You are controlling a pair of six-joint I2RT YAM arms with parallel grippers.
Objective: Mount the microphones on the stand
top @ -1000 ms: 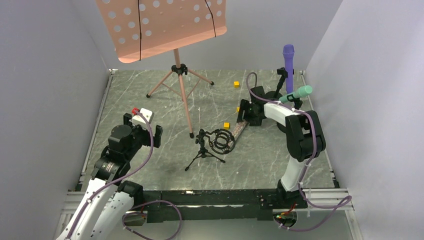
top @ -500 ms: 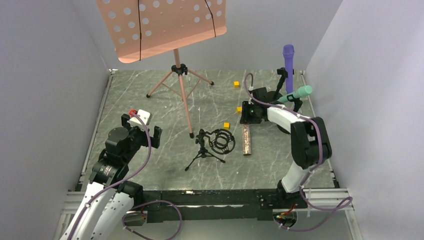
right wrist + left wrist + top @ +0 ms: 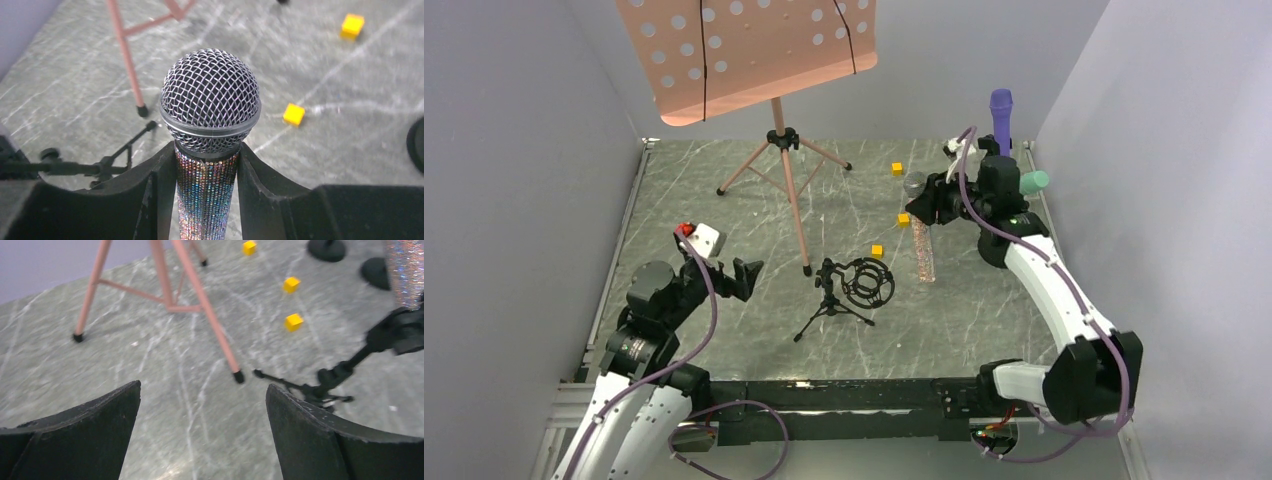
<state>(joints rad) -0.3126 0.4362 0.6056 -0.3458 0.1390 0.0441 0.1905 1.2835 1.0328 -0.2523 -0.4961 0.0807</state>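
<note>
The glitter mic is clamped below its head in the right gripper, nearly upright, with the stand to its left; the left gripper is open, empty.

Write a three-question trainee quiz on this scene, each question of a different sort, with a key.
1. Which microphone does the right claw grip? A purple, B mint-teal, C glittery silver-pink.
2. True or false: the left claw is shut.
3. How many yellow cubes show in the top view?
Key: 1 C, the glittery microphone, mesh head up between the fingers. 2 False, it is open and holds nothing. 3 Three.
</note>
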